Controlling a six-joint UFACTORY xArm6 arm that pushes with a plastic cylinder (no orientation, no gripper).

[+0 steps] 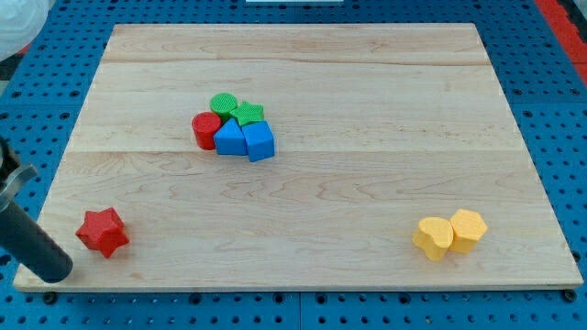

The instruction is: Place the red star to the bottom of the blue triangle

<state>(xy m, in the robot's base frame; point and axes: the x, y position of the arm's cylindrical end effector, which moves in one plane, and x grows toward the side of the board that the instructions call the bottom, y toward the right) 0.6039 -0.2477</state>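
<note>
Rod closes in on the red star [102, 231] at the tabletop's [367, 183] bottom-left corner.
My tip [55, 271] sits just left of the star (there is no pincer, only the rod). The blue triangle [229, 138] lies well apart, clustered with a blue block [260, 141], red cylinder [205, 129], and green pieces.

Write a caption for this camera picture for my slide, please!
My tip sits left of the red star, far from the blue triangle in the middle cluster.
</note>
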